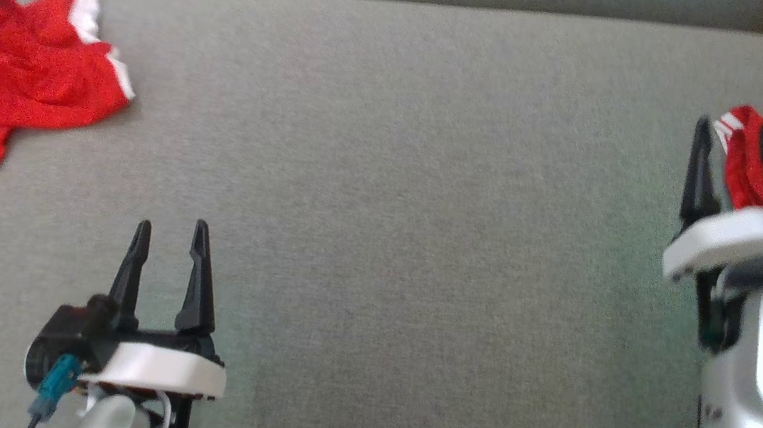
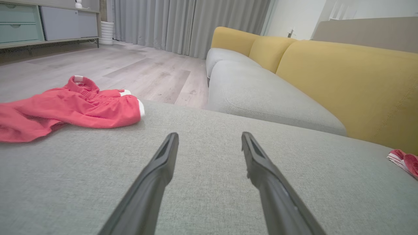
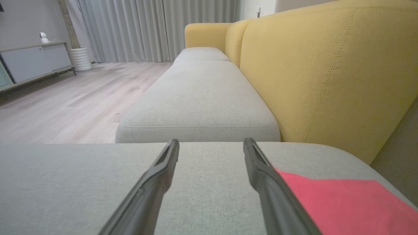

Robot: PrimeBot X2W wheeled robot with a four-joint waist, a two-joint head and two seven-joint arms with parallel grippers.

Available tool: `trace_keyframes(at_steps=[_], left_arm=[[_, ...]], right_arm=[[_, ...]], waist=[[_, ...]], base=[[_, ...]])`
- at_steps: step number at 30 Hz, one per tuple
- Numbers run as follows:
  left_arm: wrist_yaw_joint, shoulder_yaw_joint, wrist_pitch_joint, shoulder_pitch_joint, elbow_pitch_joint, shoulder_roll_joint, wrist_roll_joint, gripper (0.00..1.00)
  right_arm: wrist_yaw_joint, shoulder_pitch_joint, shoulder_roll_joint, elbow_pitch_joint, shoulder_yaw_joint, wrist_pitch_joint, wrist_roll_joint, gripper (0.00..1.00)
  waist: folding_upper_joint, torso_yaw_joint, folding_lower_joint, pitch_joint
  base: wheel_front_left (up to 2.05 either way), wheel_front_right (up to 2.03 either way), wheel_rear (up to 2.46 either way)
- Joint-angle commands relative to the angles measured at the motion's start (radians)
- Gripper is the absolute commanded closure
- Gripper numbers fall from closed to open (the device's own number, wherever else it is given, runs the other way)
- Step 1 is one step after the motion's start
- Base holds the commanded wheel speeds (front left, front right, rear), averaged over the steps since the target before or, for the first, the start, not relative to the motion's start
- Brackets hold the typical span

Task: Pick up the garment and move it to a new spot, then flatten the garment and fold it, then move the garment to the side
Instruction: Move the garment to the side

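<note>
Left gripper (image 1: 173,224) spread over grey sofa cushion (image 1: 393,172), right gripper (image 3: 211,140) spread (nothing held), flat red garment (image 3: 343,202) beside its finger, crumpled red garment (image 1: 24,73) far left.

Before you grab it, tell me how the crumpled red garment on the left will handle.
The red garment lies in soft folds, so it will likely hang limp. Thin-looking cloth suggests it is light. Pushed across the woven grey cushion, it would probably bunch, not slide.

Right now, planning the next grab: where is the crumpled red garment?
Head view: the crumpled red garment lies far left on the grey cushion, beyond the left hand.
</note>
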Motion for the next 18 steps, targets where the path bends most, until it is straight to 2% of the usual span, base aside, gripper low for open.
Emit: trace_keyframes(at_steps=[1, 4, 18], left_arm=[[0.003, 0.034, -0.013, -0.01, -0.019, 0.002, -0.004, 0.0], [0.001, 0.03, -0.015, 0.006, -0.006, -0.002, -0.005, 0.0], [0.005, -0.007, -0.003, 0.096, 0.021, -0.002, -0.009, 0.0]], right_arm=[[-0.001, 0.023, 0.008, -0.061, 0.034, -0.01, 0.021, 0.0], [-0.001, 0.126, 0.009, -0.115, 0.081, -0.013, 0.091, 0.0], [-0.001, 0.495, 0.009, -0.376, 0.178, -0.043, 0.18, 0.0]], waist=[[-0.0001, 0.039, 0.0003, -0.046], [-0.0001, 0.058, 0.0003, -0.076], [-0.0001, 0.07, 0.0003, -0.16]], base=[[0.0, 0.0, 0.0], [0.0, 0.0, 0.0], [0.0, 0.0, 0.0]])
